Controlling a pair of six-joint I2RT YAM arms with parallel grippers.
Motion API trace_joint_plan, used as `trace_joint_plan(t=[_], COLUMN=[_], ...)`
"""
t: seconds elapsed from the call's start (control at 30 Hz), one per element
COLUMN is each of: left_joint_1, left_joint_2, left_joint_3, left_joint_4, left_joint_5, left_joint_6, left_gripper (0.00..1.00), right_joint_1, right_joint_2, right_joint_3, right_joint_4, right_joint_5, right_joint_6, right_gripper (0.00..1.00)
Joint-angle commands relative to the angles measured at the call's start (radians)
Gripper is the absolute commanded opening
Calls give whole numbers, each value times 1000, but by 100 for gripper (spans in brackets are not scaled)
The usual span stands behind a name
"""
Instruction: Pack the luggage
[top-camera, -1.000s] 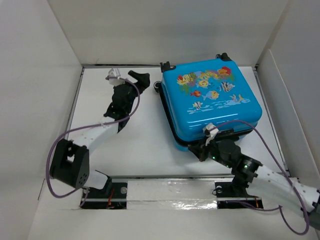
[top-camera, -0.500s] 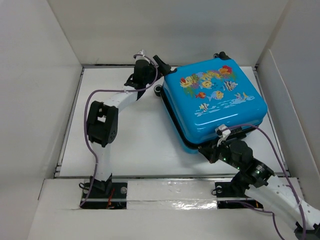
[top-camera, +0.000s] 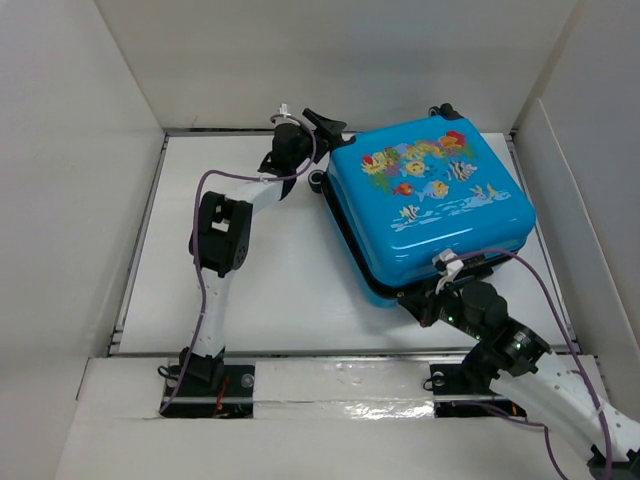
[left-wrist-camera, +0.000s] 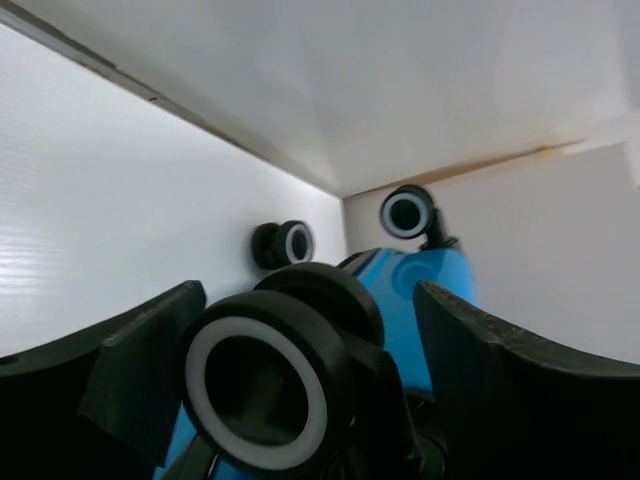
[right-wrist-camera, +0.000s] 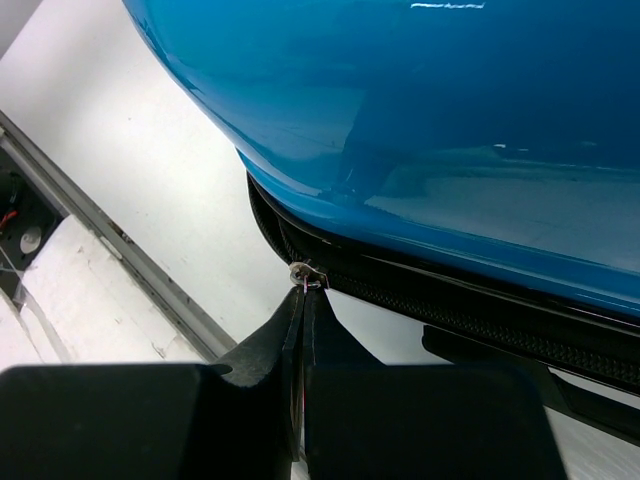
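Between left pincer (left-wrist-camera: 310, 330) jaws: luggage (left-wrist-camera: 420, 290) wheel (left-wrist-camera: 265, 390).

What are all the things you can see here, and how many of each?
luggage: one, bright blue with cartoon fish, on the table's far right.
wheels: three in the left wrist view, black with pale rings, on the luggage's far-left side.
zipper pull: one, silvery, at the luggage's near edge.
table: one, white, under everything.
walls: three, white, left, back and right.
cables: two, purple, one along each arm.
arms: two, white and black, bases at the near edge.
left fingers: two, black, open either side of a wheel.
right fingers: two, black, shut on the zipper pull.
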Motion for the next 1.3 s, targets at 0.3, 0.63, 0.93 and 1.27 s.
trace_joint_plan(t=[0.3,0.63,0.93,1.27], left_joint_1=[75,221,240,185], left_joint_2=[-14,-526,-931,-800], left_joint_3=[-306,-745,-1108,-885], left_joint_4=[803,772,635,293], left_joint_5=[-57,-5,-112,-86], left_joint_6=[-305,-84,25,157], left_gripper=[0,0,0,68], right_joint_1=[-17,-210,-510,-662], right_joint_2=[-104,223,412,270], right_joint_3=[49,178,267,227], right_joint_4=[22,218,349,237], right_joint_5=[165,61,-239,-330], right_joint_6=[22,-144,-219,-235], right_gripper=[0,0,0,0])
